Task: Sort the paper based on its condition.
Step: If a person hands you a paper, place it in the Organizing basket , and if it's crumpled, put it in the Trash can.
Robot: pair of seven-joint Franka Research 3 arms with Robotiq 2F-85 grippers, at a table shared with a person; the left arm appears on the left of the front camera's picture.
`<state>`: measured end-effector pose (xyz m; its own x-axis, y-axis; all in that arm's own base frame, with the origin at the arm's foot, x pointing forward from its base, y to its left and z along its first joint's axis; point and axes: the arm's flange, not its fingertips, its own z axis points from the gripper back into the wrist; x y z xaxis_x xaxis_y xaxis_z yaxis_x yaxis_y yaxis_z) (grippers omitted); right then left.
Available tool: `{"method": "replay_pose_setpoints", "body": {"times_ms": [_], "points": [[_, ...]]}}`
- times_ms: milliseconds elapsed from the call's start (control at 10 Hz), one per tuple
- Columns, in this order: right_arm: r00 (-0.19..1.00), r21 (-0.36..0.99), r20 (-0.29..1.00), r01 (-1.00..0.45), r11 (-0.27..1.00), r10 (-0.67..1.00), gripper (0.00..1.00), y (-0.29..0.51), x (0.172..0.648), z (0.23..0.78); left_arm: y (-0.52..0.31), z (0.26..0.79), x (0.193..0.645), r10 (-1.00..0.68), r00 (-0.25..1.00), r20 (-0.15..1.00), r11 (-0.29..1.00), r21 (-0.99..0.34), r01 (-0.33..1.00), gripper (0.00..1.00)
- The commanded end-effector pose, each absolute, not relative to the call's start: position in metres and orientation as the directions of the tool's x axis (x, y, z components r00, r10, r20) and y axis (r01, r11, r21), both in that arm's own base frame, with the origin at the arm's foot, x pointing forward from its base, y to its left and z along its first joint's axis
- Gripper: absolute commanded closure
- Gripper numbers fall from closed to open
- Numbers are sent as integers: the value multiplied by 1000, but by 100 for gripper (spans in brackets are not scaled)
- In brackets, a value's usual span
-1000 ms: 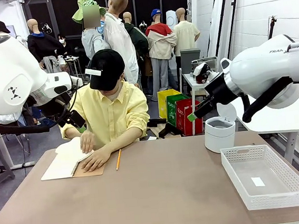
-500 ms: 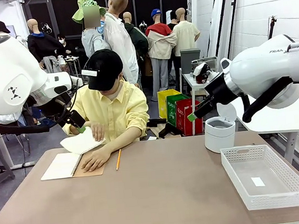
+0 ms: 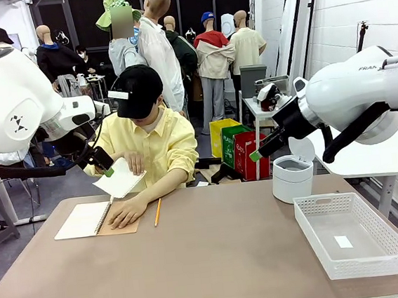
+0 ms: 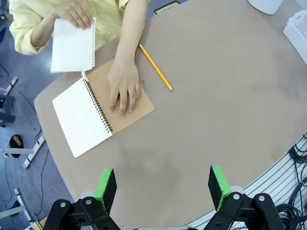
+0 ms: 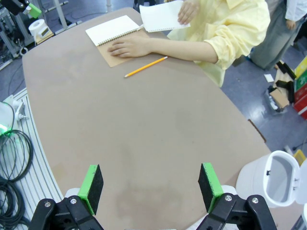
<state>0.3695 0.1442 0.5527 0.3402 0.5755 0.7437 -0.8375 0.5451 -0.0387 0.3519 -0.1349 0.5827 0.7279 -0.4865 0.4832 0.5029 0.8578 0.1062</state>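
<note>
Over on the left, the left gripper [image 4: 163,187] is hanging well above the table with its green pads spread wide and nothing between them. Looking along its fingers, the loose sheet of paper [image 4: 73,45] is sitting out at about eleven o'clock, well apart from it. The person's hand [image 4: 74,14] is pinching the sheet by its top edge and holding it up off the table. The sheet's long axis is running roughly twelve to six in that view, with the torn hole edge facing three o'clock.

Just below the sheet, the person's other hand [image 4: 123,86] is pressing flat on the open notebook [image 4: 84,117], and a pencil [image 4: 155,67] is lying beside it at about two o'clock.

Moving right, the right gripper [image 5: 149,184] is also standing wide and empty, hovering high over bare tabletop. From there the sheet is being held far off at twelve o'clock, across the whole table. I'm judging the left arm to be the nearer one for taking the sheet.

On the far right, a white bin [image 3: 291,177] with its lid up and a white basket [image 3: 337,269] are waiting, probably as the sorting places.
</note>
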Motion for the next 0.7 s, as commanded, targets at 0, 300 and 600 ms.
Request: {"method": "replay_pose_setpoints", "body": {"times_ms": [0,300,600], "points": [[344,-20,750,-842,540,565,0,145,371,551,-135,583,352,-487,724,488,857,106,505,0],[344,-20,750,-842,540,565,0,145,371,551,-135,583,352,-487,724,488,857,106,505,0],[344,-20,750,-842,540,565,0,145,371,551,-135,583,352,-487,724,488,857,106,505,0]]}}
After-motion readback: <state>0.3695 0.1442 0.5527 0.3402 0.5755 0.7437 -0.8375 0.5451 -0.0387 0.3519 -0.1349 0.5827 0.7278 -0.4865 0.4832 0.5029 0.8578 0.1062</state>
